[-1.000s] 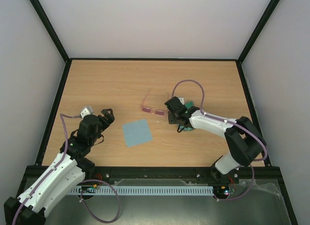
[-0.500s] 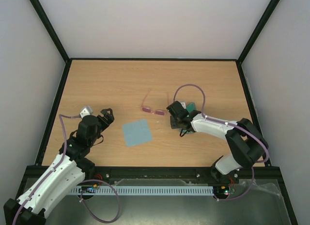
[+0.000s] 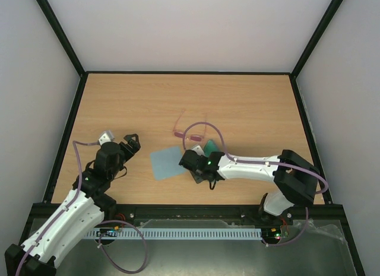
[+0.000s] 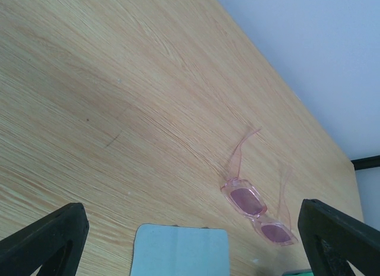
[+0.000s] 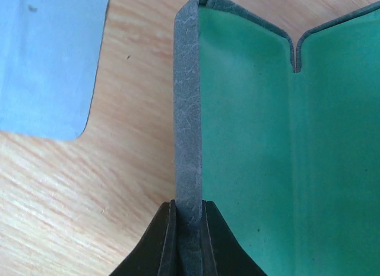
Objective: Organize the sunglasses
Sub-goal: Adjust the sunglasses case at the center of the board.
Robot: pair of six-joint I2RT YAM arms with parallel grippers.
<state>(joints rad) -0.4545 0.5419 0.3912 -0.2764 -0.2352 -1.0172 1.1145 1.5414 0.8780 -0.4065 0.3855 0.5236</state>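
The right tool (image 5: 189, 211) is closed to a thin pinch on the grey wall of the open case (image 5: 249, 110), whose green lining faces up. The left tool (image 3: 132, 142) hangs fully open and empty toward the desk's left edge. The sunglasses (image 4: 248, 200) lie about mid-desk (image 3: 148, 98) with their temples unfolded toward the far edge. They are a little beyond the blue cloth (image 5: 47, 56) and the case and touch neither.

The grip is the weak point. It holds only a narrow strip of one wall, so the case will likely swing, slip out or fold shut if moved quickly. The case also sits just beside the cloth and may drag or ruck its corner. From above, the right arm's cable loops across the sunglasses, and a sweep of that arm could catch a thin temple and shift the pair.

From above, the arm covers most of the case and only a green corner shows. The right wrist view cuts off part of the case's far half. Whether the case rests on the desk or is lifted cannot be told, nor whether it overlaps the cloth.
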